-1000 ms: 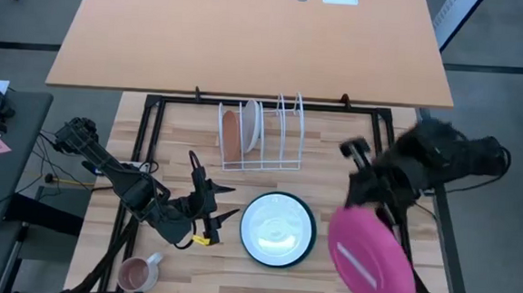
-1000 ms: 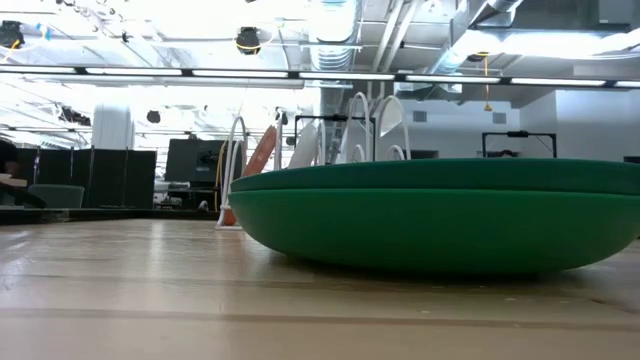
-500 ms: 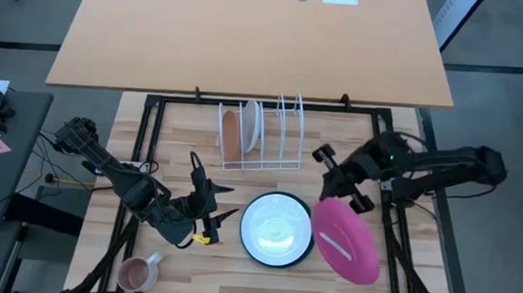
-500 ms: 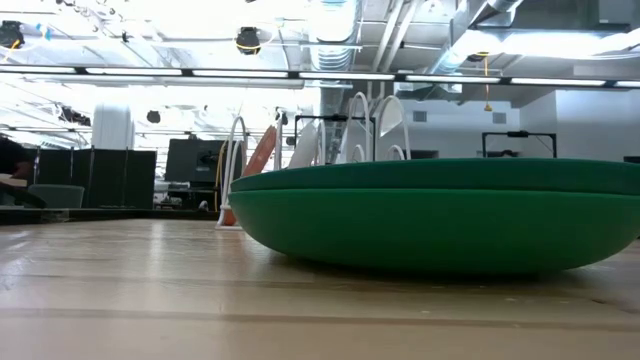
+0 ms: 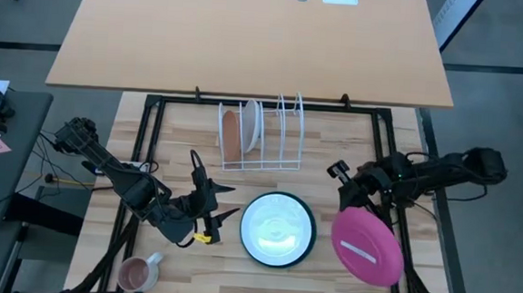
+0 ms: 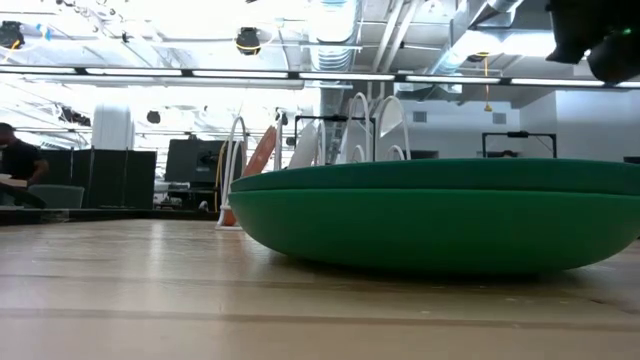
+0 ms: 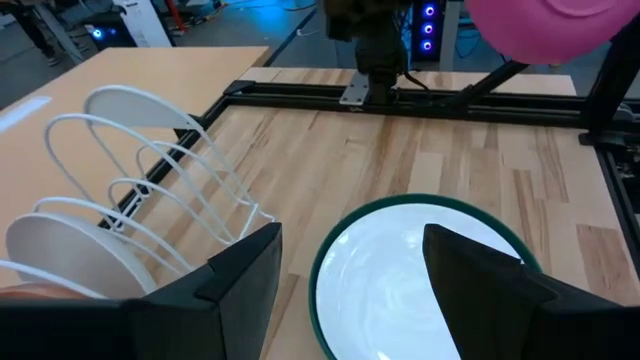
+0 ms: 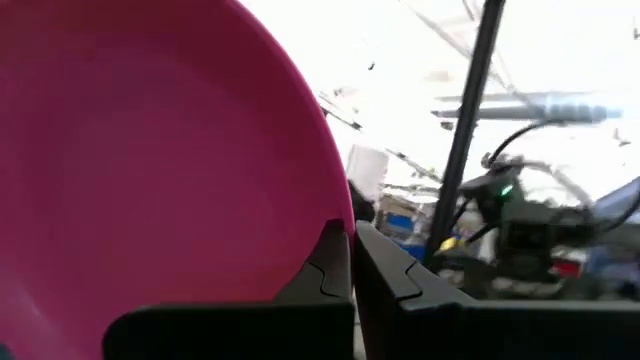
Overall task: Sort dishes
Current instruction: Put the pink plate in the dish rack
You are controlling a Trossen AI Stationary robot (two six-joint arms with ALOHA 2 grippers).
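A magenta pink plate (image 5: 367, 247) hangs over the table's right side with my right gripper (image 5: 353, 203) shut on it. It also shows in the left wrist view (image 7: 545, 25). A white plate (image 5: 277, 226) lies in a dark green plate (image 6: 430, 215) at the table's middle. My left gripper (image 5: 210, 212) stands open just left of them, fingers (image 7: 245, 285) apart and touching nothing. An orange-brown plate (image 5: 231, 136) and a white plate (image 5: 252, 126) stand on edge in the white wire rack (image 5: 262, 133). My right gripper pinches the pink plate's rim (image 8: 343, 215) between its two fingers (image 8: 385, 280), one on each face. It has the plate by its far edge (image 5: 353, 213). The plate is tilted, reaches from the fingers toward the table's near edge, and is lifted clear of the table.
A small pink mug (image 5: 137, 271) stands near the front left corner. A black frame (image 5: 383, 163) runs around the tabletop. The rack's right slots (image 5: 290, 130) hold nothing. Bare wood lies between the rack and the stacked plates.
My right gripper has come down toward the table with the pink plate, swinging a little toward the middle and back, and its wrist has turned. The plate stays in its hold and clear of the table. My left gripper has kept still.
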